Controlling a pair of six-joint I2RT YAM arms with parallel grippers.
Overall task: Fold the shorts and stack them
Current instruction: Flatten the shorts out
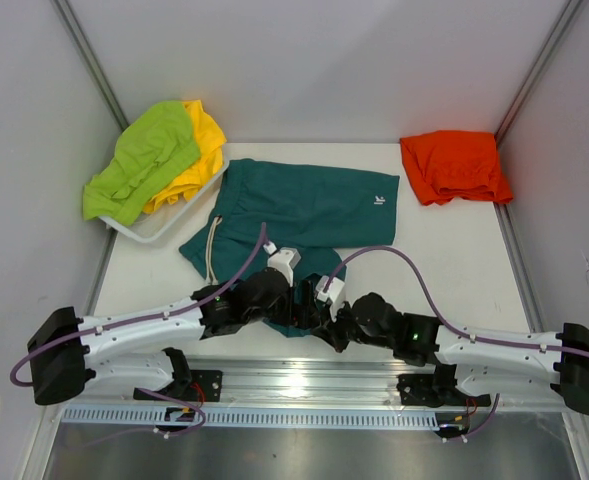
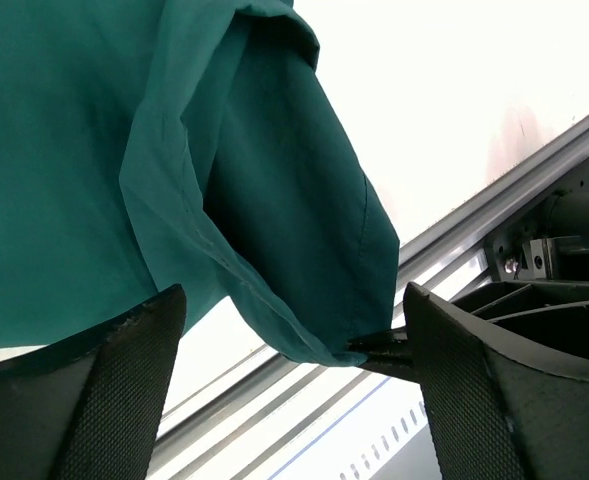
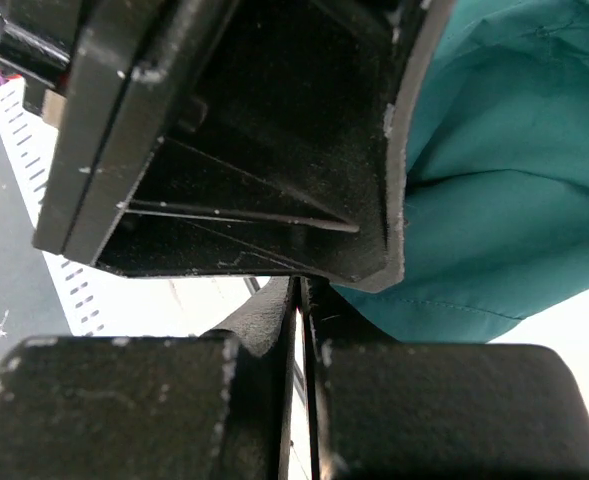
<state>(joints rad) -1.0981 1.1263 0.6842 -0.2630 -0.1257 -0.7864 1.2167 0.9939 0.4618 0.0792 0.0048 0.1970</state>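
1. The teal shorts lay spread at the middle of the surface. Their long axis ran left to right, with the drawstring waistband to the left and the white logo to the right.
2. Both claws met at the near edge of that garment, about midway along it. The body of the cloth lay beyond them, toward the far wall.
3. The left claw stood wide and gripped nothing; a raised corner of teal hem hung between its fingers.
4. The right claw was closed and, in the left wrist view, appeared to pinch the tip of that hem corner.
5. Judgement: the right arm held the fold, and the hem would need carrying away across the short axis.
6. The orange shorts lay far right. The lime green shorts and yellow shorts sat in a white basket far left.
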